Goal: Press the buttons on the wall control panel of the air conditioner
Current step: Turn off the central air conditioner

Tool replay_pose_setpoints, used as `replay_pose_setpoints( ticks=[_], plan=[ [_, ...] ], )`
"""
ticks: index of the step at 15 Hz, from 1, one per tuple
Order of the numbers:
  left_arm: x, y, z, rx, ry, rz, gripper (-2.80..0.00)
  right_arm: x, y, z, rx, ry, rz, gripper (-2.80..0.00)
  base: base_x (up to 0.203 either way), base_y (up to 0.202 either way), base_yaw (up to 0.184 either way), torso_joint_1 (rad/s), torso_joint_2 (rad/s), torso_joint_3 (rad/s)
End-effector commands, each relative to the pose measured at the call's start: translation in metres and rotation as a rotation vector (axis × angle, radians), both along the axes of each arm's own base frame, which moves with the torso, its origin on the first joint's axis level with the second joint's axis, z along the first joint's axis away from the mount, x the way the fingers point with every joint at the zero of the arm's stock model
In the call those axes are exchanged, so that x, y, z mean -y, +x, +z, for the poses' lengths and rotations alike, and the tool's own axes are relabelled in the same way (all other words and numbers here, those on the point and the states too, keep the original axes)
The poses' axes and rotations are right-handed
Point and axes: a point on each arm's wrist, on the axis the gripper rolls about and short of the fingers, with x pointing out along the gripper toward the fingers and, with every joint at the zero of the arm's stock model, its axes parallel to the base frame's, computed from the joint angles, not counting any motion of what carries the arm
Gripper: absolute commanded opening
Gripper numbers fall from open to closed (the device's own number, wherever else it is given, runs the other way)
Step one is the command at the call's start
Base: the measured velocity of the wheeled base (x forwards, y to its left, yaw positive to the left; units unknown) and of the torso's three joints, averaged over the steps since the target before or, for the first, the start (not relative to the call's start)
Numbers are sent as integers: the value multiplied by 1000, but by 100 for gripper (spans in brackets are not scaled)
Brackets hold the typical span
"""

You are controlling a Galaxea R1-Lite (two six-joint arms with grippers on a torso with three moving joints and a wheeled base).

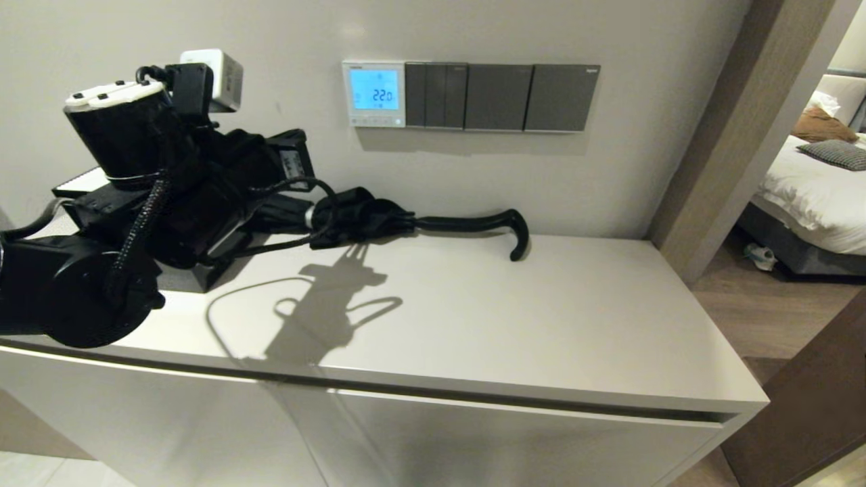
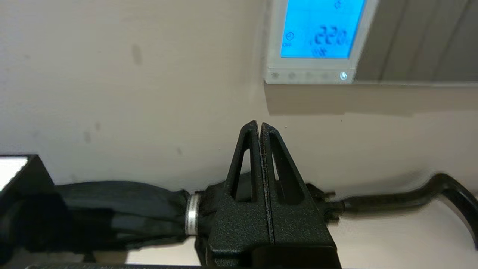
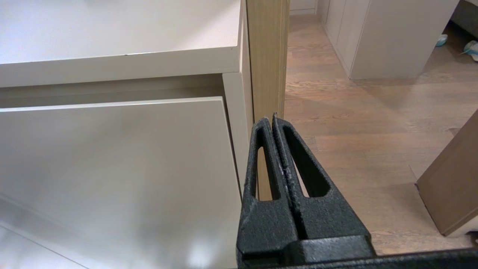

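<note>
We are holding our left gripper [image 2: 260, 125] above the worktop [image 1: 473, 318], fingers pressed together on nothing, below and left of the control panel [image 1: 374, 94] on the wall, apart from its buttons [image 2: 308, 76]. Our right gripper [image 3: 272, 118], fingers likewise pressed together, is hanging beside the cabinet.

Bright overhead light, sharp arm shadow on cabinet top [image 1: 541, 318], perhaps slight blur

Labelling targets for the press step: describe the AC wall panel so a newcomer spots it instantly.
On the beige wall above the pale cabinet top runs one row of square plates. The air conditioner's wall control panel is the leftmost, touching the dark grey switch plates. It alone is white-framed, with a lit light-blue screen reading 22.0 and tiny pale buttons beneath.
</note>
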Motion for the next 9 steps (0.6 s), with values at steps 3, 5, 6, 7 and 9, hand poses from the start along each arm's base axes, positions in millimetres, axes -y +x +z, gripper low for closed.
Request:
replay_pose_setpoints(
  ticks=[3, 5, 6, 7, 9],
  plan=[
    [-50, -78, 31, 76, -32, 55, -280, 0, 0, -1, -2, 0, 1, -280, 0, 0, 0, 0, 0, 0],
    [-71, -122, 37, 84, -34, 77, -280, 0, 0, -1, -2, 0, 1, -280, 0, 0, 0, 0, 0, 0],
    [-81, -149, 42, 97, -40, 82, -280, 0, 0, -1, -2, 0, 1, -280, 0, 0, 0, 0, 0, 0],
    [-93, -178, 46, 112, -46, 86, -280, 0, 0, -1, -2, 0, 1, -280, 0, 0, 0, 0, 0, 0],
    [-109, -224, 41, 102, -44, 93, -280, 0, 0, -1, -1, 0, 1, -280, 0, 0, 0, 0, 0, 0]
  ],
)
